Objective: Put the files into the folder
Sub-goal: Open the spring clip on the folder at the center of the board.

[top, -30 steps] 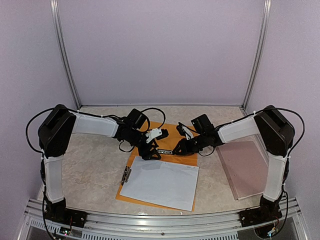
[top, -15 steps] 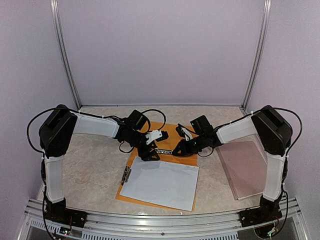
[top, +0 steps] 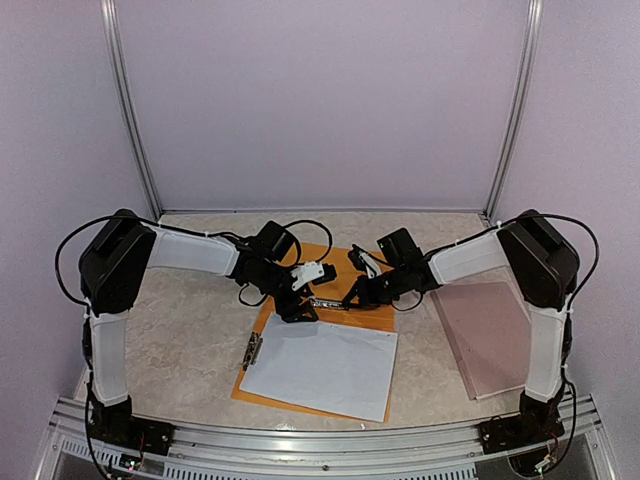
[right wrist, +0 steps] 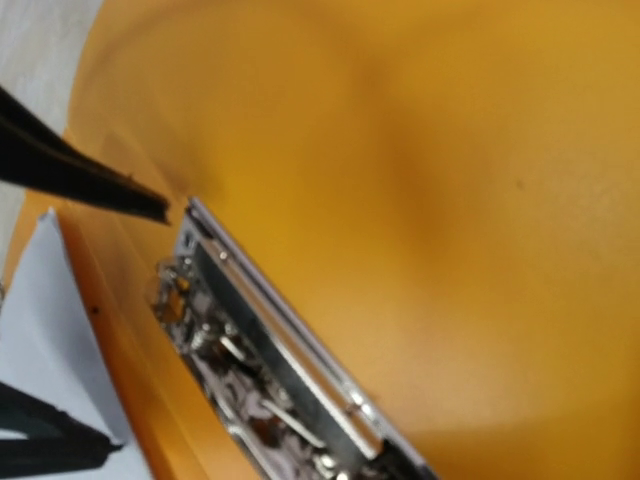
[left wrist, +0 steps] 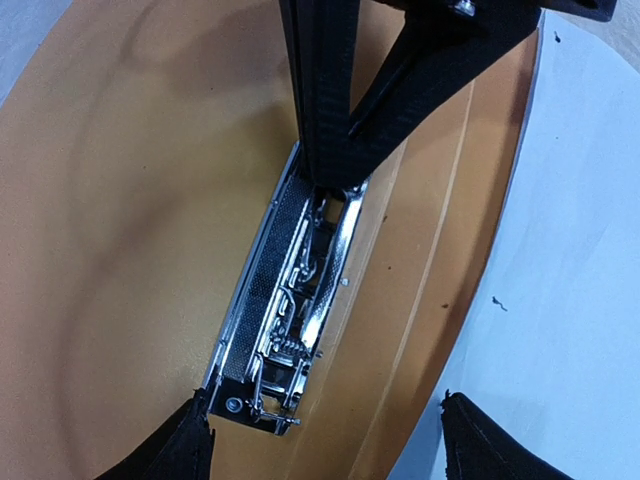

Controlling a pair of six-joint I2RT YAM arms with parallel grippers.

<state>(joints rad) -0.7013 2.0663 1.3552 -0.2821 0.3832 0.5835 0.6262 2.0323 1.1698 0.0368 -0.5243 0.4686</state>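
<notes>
The orange folder (top: 338, 260) lies open in the middle of the table, with the white files (top: 320, 365) on its near half. Its metal clip (left wrist: 290, 310) sits along the fold. My left gripper (left wrist: 330, 445) hovers just over the clip's near end, open, one fingertip on each side and nothing between them. My right gripper (left wrist: 335, 175) comes in from the opposite side with its fingers (left wrist: 322, 90) pressed together, their tip on the clip's far end. The right wrist view shows the clip (right wrist: 270, 370) blurred and close, not its own fingers. A corner of the files (right wrist: 50, 330) shows there.
A pinkish-brown flat board (top: 490, 335) lies at the right, under my right forearm. A small dark clamp (top: 252, 348) sits at the left edge of the sheets. Both arms meet over the folder's fold, and a lilac wall closes the back.
My right gripper has closed and slid a little to the left onto the clip. The left gripper has stayed open in the same place.
</notes>
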